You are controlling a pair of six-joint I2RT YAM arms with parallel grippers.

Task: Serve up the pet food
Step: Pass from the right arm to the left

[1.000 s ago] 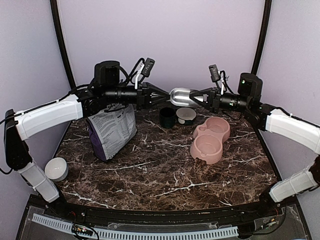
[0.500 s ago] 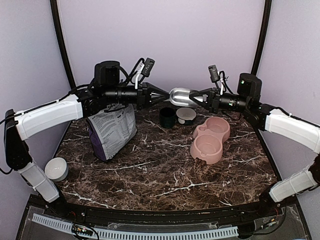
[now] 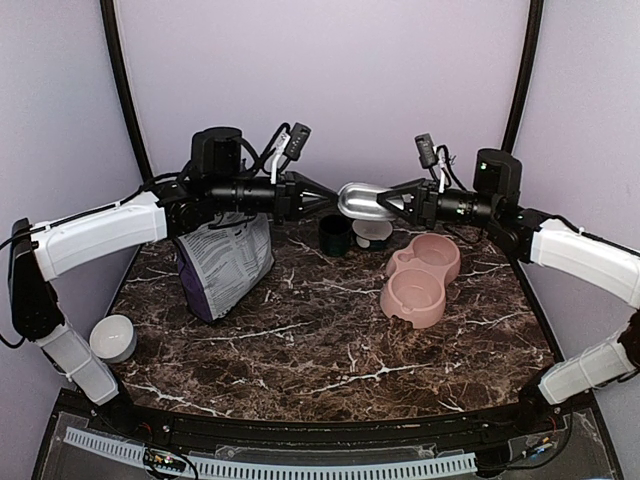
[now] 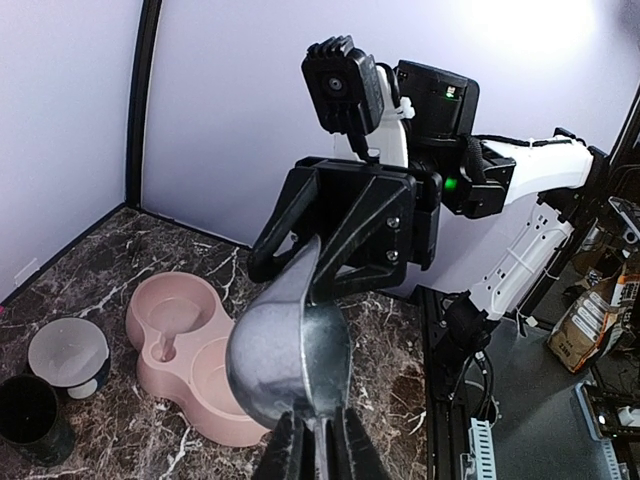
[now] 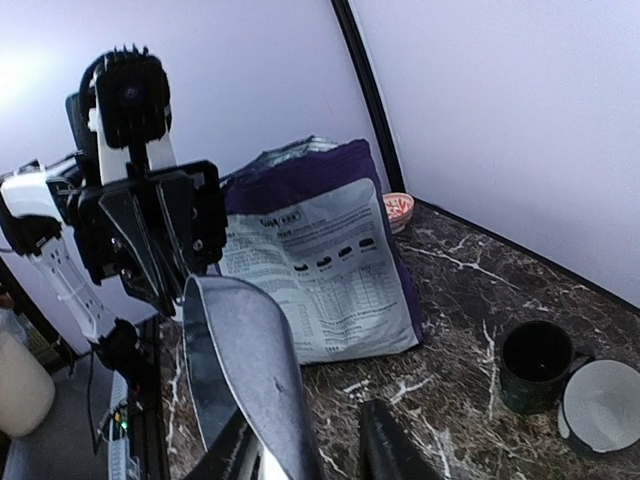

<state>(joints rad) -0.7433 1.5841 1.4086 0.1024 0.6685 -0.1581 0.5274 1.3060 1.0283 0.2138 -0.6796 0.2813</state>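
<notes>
A metal scoop hangs in the air at the back, between both arms. My left gripper is shut on its thin handle; in the left wrist view the fingers pinch the handle under the bowl of the scoop. My right gripper faces it, open, and the scoop's mouth lies against one finger, with the other finger apart. Beyond the bag, a small bowl holds reddish pieces that look like the pet food. The pink double bowl sits on the table at the right.
The purple-and-grey bag stands at the back left. A black cup and a small white bowl sit under the scoop. Another white bowl stands at the table's left edge.
My right gripper has opened off the scoop. The left gripper has closed tighter on the handle, and the scoop has shifted slightly down.
</notes>
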